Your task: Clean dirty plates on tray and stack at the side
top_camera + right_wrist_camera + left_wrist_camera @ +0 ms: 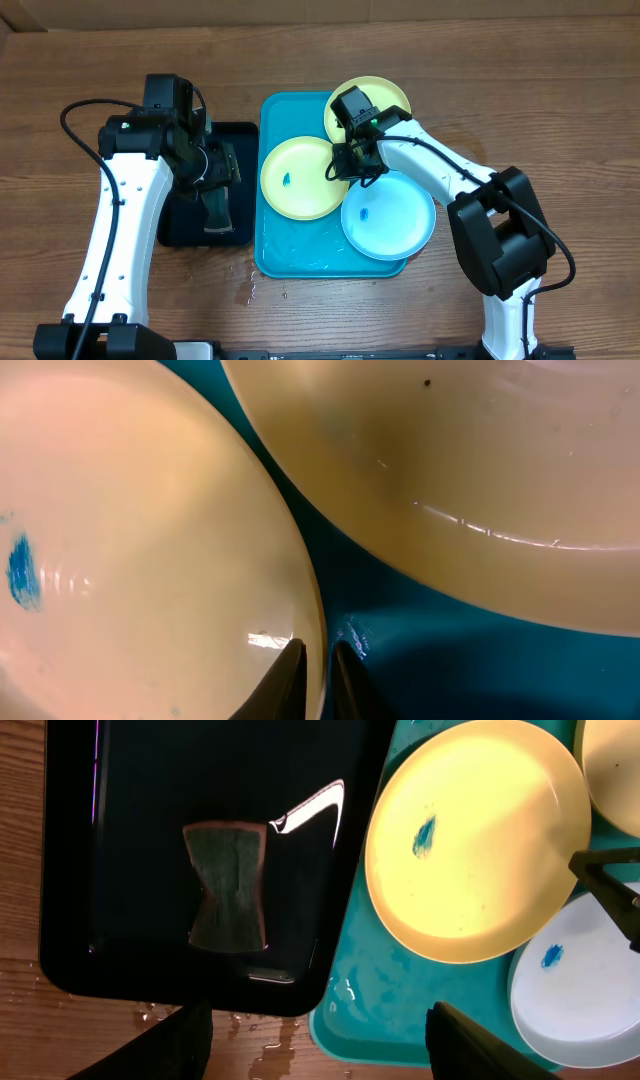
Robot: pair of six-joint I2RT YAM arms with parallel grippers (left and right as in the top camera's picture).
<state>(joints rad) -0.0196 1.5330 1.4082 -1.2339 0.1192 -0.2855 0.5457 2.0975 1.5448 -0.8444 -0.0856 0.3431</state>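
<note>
Currently the tray (pixel 300 255) holds three plates (pixel 395 220); right tool (pixel 318 663) pinches one yellow plate (pixel 290 185), left tool (pixel 318 1012) wide above sponge (pixel 228 888).

the table (pixel 560 90) is brown wood with visible grain, matt, with beads of water near the front. the black tray (pixel 140 780) is glossy plastic that mirrors the light. the sponge (pixel 228 885) looks rough, fibrous and dull. the blue tray (pixel 380 990) is shiny plastic, wet in patches. the smeared yellow-green plate (pixel 480 850) and the cyan plate (pixel 400 225) are smooth plastic with a soft sheen. the arm shell (pixel 110 230) is smooth white plastic.
</note>
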